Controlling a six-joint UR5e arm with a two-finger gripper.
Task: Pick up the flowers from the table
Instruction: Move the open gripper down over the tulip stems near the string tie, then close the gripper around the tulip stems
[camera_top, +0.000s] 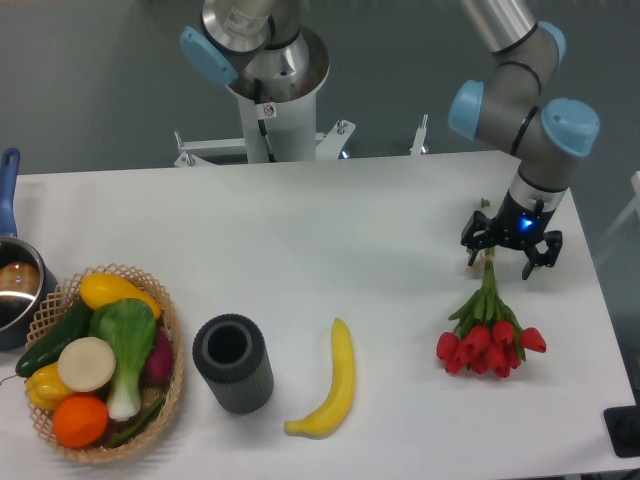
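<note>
Dull grey-blue floor (90, 90) behind and beyond the far edge, evenly lit, without hard shadows. White metal frame (300, 148) with bolted feet standing on it at the back, near the middle. Pale edge of some furniture (634, 200) cut off at the right border, and a dark block (624, 432) at the lower right corner, too cropped to identify.

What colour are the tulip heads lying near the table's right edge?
Red, on the tied bunch of green-stemmed tulips, clearest in the fixed camera view.
</note>
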